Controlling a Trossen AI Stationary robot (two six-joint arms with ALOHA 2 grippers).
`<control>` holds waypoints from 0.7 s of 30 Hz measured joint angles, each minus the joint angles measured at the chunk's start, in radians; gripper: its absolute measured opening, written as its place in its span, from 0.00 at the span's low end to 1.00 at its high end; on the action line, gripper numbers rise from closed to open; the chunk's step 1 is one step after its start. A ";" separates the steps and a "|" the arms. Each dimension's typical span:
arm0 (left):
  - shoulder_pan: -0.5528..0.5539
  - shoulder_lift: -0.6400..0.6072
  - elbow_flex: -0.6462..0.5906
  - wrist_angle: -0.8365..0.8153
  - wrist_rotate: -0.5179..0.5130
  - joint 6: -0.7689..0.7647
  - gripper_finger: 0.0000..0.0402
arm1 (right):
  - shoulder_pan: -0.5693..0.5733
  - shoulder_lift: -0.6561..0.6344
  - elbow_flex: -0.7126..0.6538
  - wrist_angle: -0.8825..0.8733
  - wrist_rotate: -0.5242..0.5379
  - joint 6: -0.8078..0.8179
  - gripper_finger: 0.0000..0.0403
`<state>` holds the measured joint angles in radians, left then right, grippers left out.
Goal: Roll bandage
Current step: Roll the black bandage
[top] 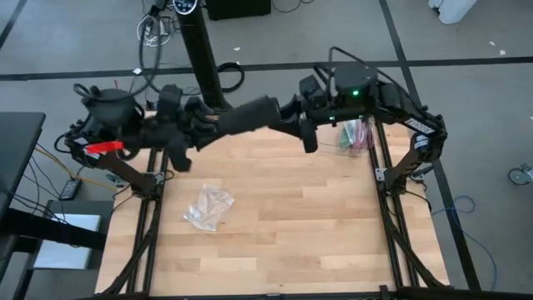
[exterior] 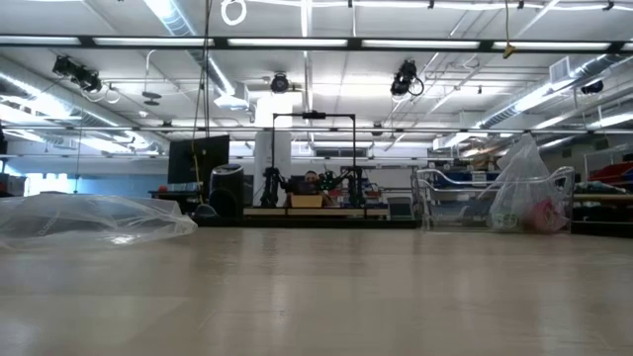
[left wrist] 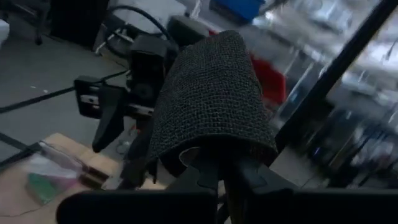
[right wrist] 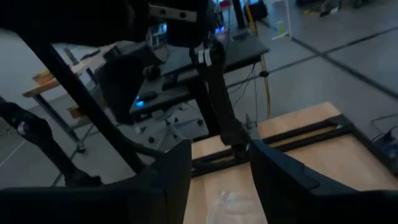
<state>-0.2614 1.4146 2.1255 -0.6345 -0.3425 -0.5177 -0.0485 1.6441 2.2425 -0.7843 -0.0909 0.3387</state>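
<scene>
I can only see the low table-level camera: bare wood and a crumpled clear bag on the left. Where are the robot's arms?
Observer: Both hang over the far edge of the table, above your camera's sight. The left gripper holds the bandage, a dark fabric.
Operator: Is the other arm holding it too?
Observer: No, the right gripper is open, with nothing between its fingers.
Operator: Is the bag close to them?
Observer: No, the clear bag lies alone on the left half, apart from both arms.
</scene>
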 joint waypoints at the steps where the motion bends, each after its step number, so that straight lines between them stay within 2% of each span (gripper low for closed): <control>1: 0.001 -0.004 0.001 0.011 -0.001 -0.022 0.03 | 0.002 -0.010 0.000 -0.001 0.010 -0.001 0.42; 4: 0.001 -0.008 0.000 -0.006 0.000 -0.038 0.03 | 0.005 -0.035 0.000 -0.004 0.023 -0.009 0.44; 7: 0.001 -0.010 0.000 -0.136 -0.013 0.040 0.03 | 0.014 -0.058 0.000 -0.018 0.024 -0.010 0.46; 10: -0.001 -0.005 -0.010 -0.295 -0.073 0.138 0.03 | 0.029 -0.075 0.000 -0.056 0.024 -0.004 0.46; 13: -0.001 0.001 -0.063 -0.405 -0.132 0.264 0.03 | 0.048 -0.077 0.000 -0.128 0.024 0.001 0.44; 16: -0.001 0.009 -0.152 -0.460 -0.132 0.321 0.03 | 0.069 -0.068 0.000 -0.196 0.024 0.024 0.39; 18: 0.008 0.009 -0.216 -0.468 -0.084 0.272 0.03 | 0.085 -0.058 0.000 -0.214 0.024 0.034 0.34; 21: 0.049 0.009 -0.299 -0.413 0.067 0.114 0.03 | 0.115 -0.025 -0.002 -0.220 0.024 0.017 0.27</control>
<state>-0.2123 1.4239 1.8261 -1.0478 -0.2757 -0.4033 0.0661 1.6192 2.2410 -1.0044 -0.0665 0.3554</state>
